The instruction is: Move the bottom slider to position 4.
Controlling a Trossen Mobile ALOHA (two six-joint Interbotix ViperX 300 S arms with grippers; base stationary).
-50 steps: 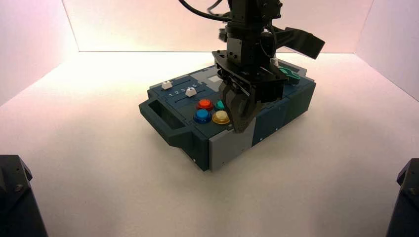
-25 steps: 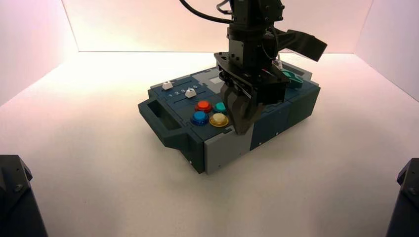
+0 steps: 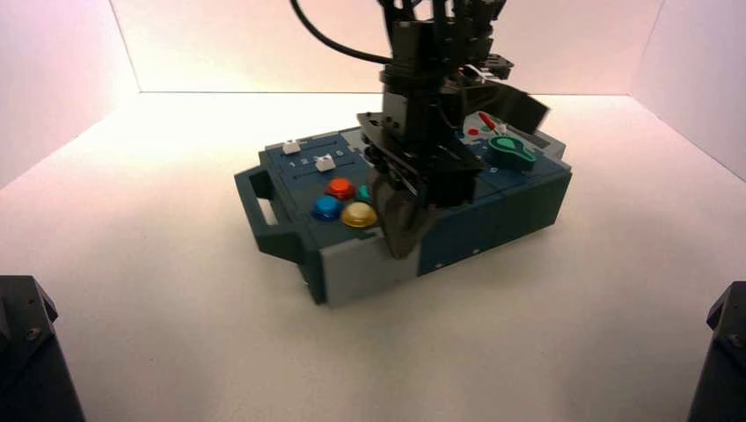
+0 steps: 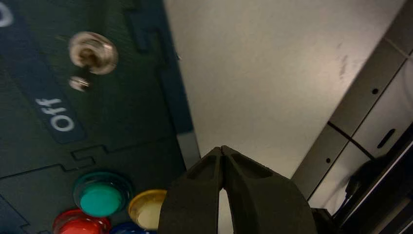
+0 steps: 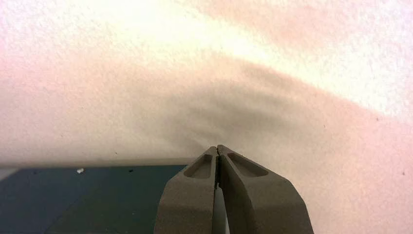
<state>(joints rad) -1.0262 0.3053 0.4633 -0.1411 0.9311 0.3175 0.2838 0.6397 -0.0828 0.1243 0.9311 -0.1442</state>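
Between left jaws (image 4: 222,147), pressed together at its near edge, and right jaws (image 5: 217,147), likewise, beyond: box (image 3: 493,220), probably flanked for squaring up before the bottom slider (image 3: 325,164) is worked.

The high view looked down from above and behind the arms onto the dark blue-green box with grey end panels (image 3: 493,211). The left wrist view faced its coloured round buttons (image 4: 101,200) closely; both views shared those. The right wrist view faced the pale matte tabletop (image 5: 122,112) and a dark box side.

Plain white-walled test booth, tabletop button box (image 3: 493,207).
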